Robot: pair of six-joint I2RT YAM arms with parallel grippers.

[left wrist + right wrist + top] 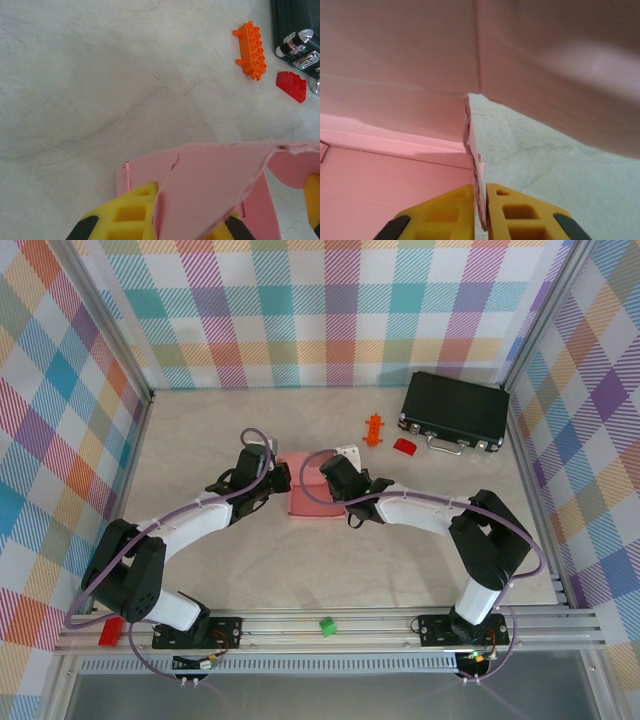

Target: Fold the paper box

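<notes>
The paper box [304, 496] is salmon-pink card lying partly folded in the middle of the table, between my two grippers. My left gripper [279, 478] is at its left side. In the left wrist view the yellow fingers [125, 215] are shut on a raised, torn-edged flap of the paper box [215, 180], and my left gripper [167, 227] is half covered by it. My right gripper [326, 480] is at the box's right side. In the right wrist view my right gripper [481, 210] is closing on the thin edge of an upright pink wall [472, 145], with the box floor [385, 185] to its left.
A black hard case [455, 412] with metal latches lies at the back right. An orange brick [374, 429] and a small red block [404, 446] sit near its front left corner. A green block [327, 626] and a red block [110, 630] rest on the near rail.
</notes>
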